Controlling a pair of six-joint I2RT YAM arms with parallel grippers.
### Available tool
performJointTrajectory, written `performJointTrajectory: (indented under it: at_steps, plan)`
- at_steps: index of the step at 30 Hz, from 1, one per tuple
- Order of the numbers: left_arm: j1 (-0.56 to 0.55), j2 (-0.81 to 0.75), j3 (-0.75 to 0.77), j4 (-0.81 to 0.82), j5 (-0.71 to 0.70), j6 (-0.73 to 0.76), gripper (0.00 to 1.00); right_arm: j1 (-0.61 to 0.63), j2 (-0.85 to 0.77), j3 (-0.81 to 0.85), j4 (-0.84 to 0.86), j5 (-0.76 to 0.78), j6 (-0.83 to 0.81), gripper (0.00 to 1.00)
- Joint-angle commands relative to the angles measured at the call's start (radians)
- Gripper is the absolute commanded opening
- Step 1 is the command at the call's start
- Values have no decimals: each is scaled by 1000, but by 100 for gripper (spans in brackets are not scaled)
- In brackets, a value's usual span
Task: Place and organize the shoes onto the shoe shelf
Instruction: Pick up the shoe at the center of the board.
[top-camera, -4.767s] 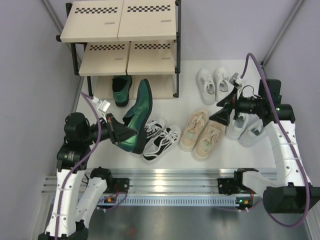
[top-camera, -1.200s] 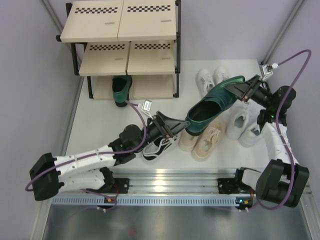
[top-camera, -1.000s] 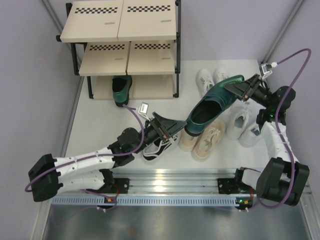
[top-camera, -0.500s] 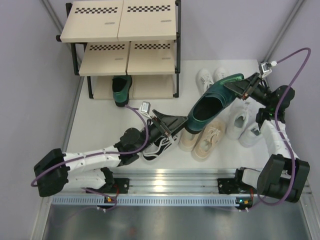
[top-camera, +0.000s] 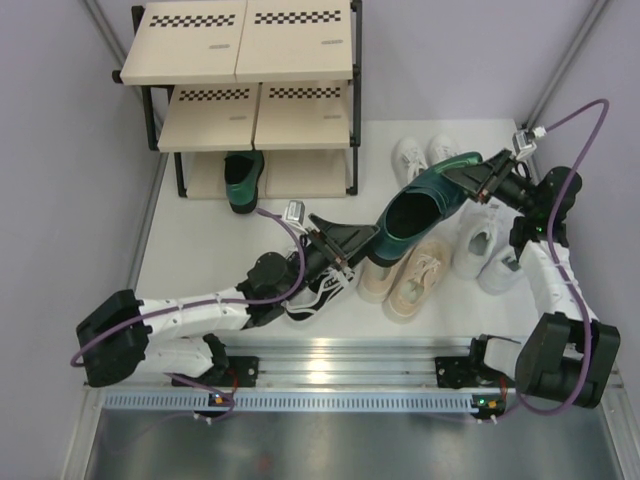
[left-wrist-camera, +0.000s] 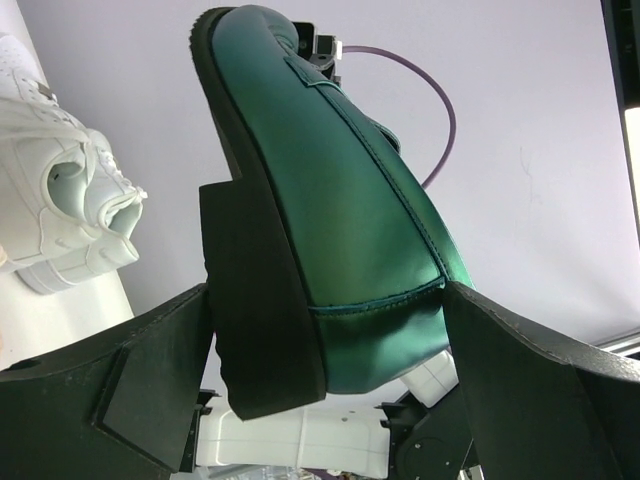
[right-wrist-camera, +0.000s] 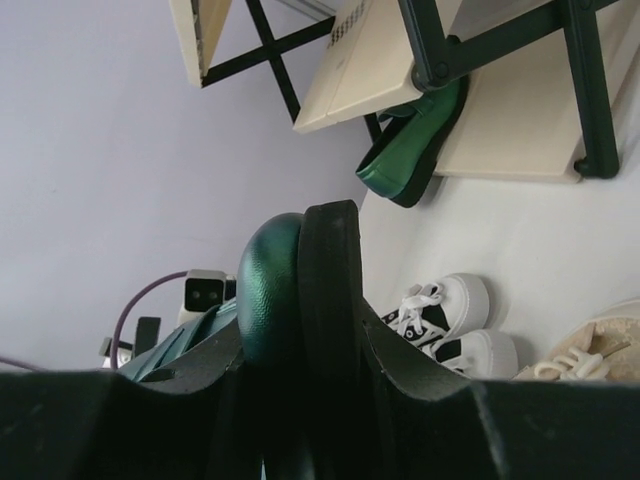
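**Top external view.** You have the held green shoe (top-camera: 420, 205) in the air over the shoes on the table. Its long axis runs from toe at 2 o'clock to heel at 8 o'clock. The right gripper (top-camera: 478, 178) is clamped on the toe end. The left gripper (top-camera: 362, 240) sits at the heel end with its jaws spread wide. From the right gripper the shoe reaches toward 8 o'clock. From the left gripper it lies toward 2 o'clock. The shoe shelf (top-camera: 245, 45) stands at about 10 o'clock from the shoe, with the shelved green shoe (top-camera: 243, 180) on its lowest board. Your left arm is the one nearer to the shelf.

**Left wrist view.** The held green shoe (left-wrist-camera: 350, 220) points away toward 12 o'clock, sole side to the left. Its heel block lies between the parted fingers (left-wrist-camera: 150, 380) of the left gripper (left-wrist-camera: 328, 318). The fingers flank the heel closely. I cannot tell whether either one touches it.

**Right wrist view.** The right gripper (right-wrist-camera: 300, 365) pinches the toe of the held green shoe (right-wrist-camera: 272, 275), one jaw on each side. The shoe shelf (right-wrist-camera: 360, 60) and the shelved green shoe (right-wrist-camera: 410, 145) lie toward 1 o'clock, well apart from the grip. My judgement is that the placing turns on carrying the shoe toward the space beside its mate.
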Motion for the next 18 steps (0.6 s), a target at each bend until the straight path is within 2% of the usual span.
performJointTrajectory:
  at_steps: [1,12,18]
  plan:
    - [-4,39,86,108,38,-29,98,58,-56,60,-82,15,-94,0]
    - [-4,124,134,124,49,-54,98,109,-91,92,-285,59,-316,0]
    - [-4,148,138,95,23,-49,89,142,-102,126,-369,87,-413,0]
